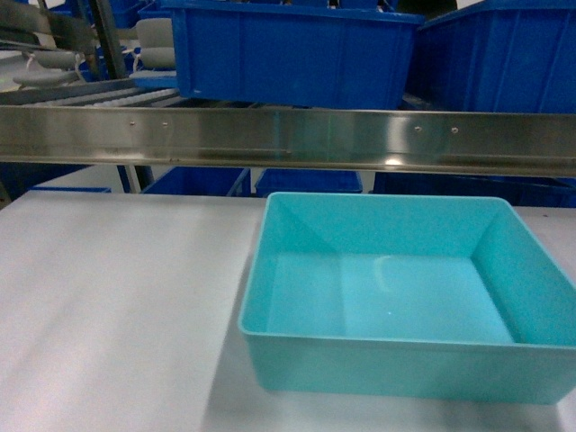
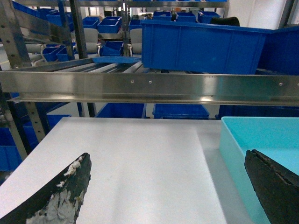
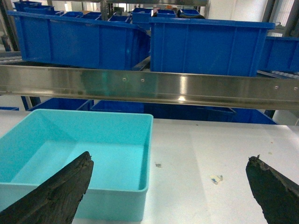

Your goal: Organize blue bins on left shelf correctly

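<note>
1 turquoise tub (image 1: 405, 306) (empty) on table (image 1: 117, 306); both grippers (image 2: 166, 186) (image 3: 168, 186) spread apart.

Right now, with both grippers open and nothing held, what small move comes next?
Probably ease the right gripper left and forward toward the tub's near-right wall. The tub sits empty on the white table, below the shelf rail, untouched. The left gripper hangs open over bare table with the tub to its right, so the right one seems closer to a rim.

White table (image 1: 117, 306) carries turquoise tub (image 1: 405, 297).
</note>
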Robot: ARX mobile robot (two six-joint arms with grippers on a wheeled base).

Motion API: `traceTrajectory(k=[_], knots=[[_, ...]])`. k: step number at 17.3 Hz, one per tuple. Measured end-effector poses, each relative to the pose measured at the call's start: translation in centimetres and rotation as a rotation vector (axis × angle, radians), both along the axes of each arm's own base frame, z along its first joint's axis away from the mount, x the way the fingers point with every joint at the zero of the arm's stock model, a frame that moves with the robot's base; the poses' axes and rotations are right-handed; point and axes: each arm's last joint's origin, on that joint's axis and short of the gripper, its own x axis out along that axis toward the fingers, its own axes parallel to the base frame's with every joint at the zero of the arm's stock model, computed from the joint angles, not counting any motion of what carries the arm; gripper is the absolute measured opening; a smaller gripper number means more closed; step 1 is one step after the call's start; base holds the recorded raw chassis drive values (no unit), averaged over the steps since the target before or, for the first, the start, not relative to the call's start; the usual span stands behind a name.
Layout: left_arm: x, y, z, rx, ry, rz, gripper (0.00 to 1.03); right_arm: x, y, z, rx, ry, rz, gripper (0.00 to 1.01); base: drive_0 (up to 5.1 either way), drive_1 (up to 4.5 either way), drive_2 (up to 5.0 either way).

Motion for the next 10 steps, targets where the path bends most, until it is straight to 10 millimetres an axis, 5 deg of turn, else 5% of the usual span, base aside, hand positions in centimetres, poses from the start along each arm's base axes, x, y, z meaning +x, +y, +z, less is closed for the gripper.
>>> traceTrajectory(k=[6, 10], knots=[[0.4, -0.1, 0.7, 0.004, -0.055, -0.005, 0.98, 0.2, 0.1, 0.4, 0.005, -0.028, 0.004, 0.98, 0.0, 0.0, 0.0], [6.2, -1.3, 4.5, 0.04, -0.023, -0.041, 0.98, 4.2, 1.6, 3.4, 0.015, -0.059, 0.03, 0.98, 0.0, 0.0, 0.0]])
